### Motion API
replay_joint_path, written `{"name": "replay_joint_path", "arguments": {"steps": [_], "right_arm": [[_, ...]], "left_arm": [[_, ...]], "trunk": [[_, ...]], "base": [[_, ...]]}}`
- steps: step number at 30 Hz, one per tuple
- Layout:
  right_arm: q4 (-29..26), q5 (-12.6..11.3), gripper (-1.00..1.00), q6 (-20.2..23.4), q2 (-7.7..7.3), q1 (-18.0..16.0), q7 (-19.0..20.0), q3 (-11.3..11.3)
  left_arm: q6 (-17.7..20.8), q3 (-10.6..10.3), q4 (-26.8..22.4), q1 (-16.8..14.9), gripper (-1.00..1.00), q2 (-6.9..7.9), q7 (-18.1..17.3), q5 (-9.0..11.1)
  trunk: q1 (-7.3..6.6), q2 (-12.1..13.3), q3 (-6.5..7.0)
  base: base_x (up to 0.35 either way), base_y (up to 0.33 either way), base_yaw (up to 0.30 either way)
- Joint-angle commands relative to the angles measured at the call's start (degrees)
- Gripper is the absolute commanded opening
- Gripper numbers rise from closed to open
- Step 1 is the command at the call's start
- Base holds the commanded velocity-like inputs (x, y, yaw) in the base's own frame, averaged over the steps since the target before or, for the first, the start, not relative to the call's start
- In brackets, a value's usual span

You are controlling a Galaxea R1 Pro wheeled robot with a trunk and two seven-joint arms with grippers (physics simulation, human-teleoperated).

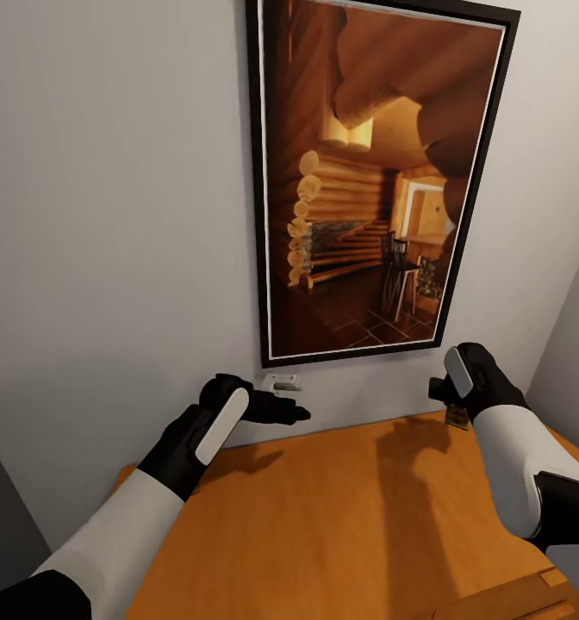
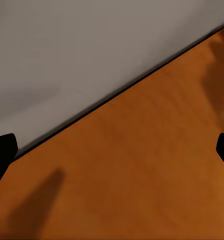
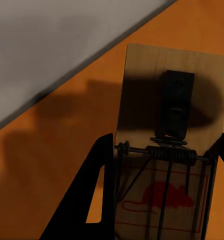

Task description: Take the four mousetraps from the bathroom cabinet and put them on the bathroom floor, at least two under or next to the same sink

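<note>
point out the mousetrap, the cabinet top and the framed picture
mousetrap point(image 3: 169, 125): right wrist view, on its wooden base, between the gripper fingers.
cabinet top point(image 1: 350, 525): head view, on the bare orange surface.
framed picture point(image 1: 358, 172): head view, on the log-cabin print on the wall.

arms: white forearm shells — black joints | grippers: black — pale grey finger pads

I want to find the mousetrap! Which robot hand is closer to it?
Right. The right hand has its fingers on both sides of the mousetrap above the cabinet; the left hand hovers well aside, empty.
</note>
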Motion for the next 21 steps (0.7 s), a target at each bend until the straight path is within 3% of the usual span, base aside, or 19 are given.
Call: {"name": "replay_joint_path", "arguments": {"steps": [1, 8, 21], "right_arm": [[-0.1, -0.7, -1.0, 0.1, -0.01, 0.0, -0.4, -0.1], [-0.1, -0.7, -1.0, 0.1, -0.01, 0.0, -0.4, 0.0], [0.0, -0.8, -1.0, 0.1, 0.32, 0.0, -0.4, 2.5]], "left_arm": [[0.2, -0.1, 0.0, -0.1, 1.0, -0.01, 0.6, 0.5], [0.2, 0.0, 0.0, -0.1, 1.0, 0.0, 0.8, 0.3], [0.1, 0.0, 0.8, -0.1, 1.0, 0.04, 0.9, 0.2]], "trunk": [[0.01, -0.1, -0.08], [0.01, -0.1, -0.08], [0.01, -0.1, -0.08]], "base": [[0.0, 0.0, 0.0], [-0.051, 0.0, 0.0], [-0.306, 0.0, 0.0]]}}
